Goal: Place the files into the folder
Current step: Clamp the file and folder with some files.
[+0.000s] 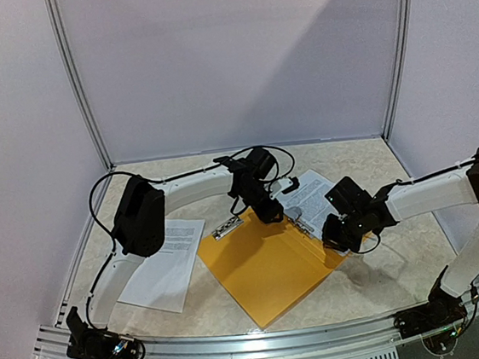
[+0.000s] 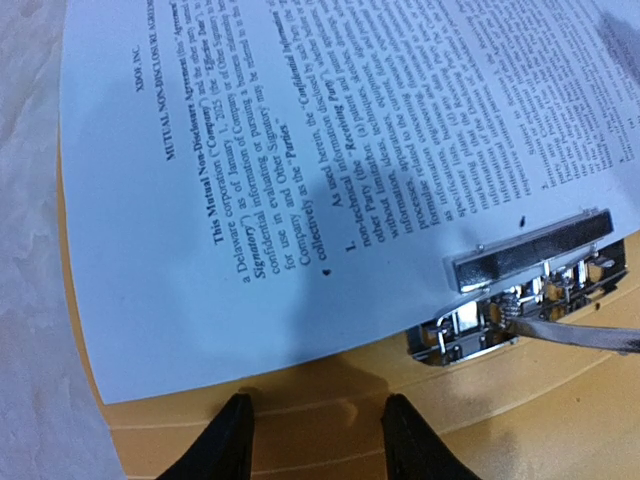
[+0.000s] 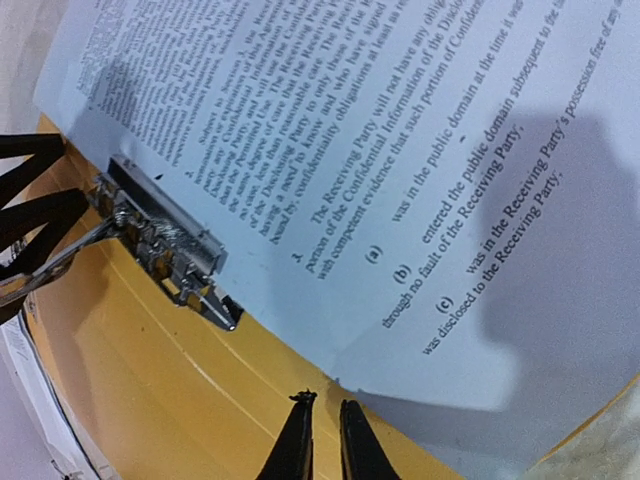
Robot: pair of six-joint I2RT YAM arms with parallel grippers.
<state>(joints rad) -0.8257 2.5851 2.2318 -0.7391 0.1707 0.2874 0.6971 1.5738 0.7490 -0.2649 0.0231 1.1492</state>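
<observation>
The sheet [image 2: 330,150] lies in the open folder [image 1: 266,267] under its clip [image 2: 530,250], likely for clamping. Left gripper [image 2: 315,440] hovers released; right gripper [image 3: 322,440] nearly clenched, empty.

The table [image 1: 385,258] has a pale, marbled top. An open orange-yellow folder [image 1: 266,267] lies flat at its centre. One printed sheet [image 1: 164,264] lies flat to the left of the folder, just beside it. Another printed sheet [image 1: 310,193] lies at the folder's far right edge.
</observation>
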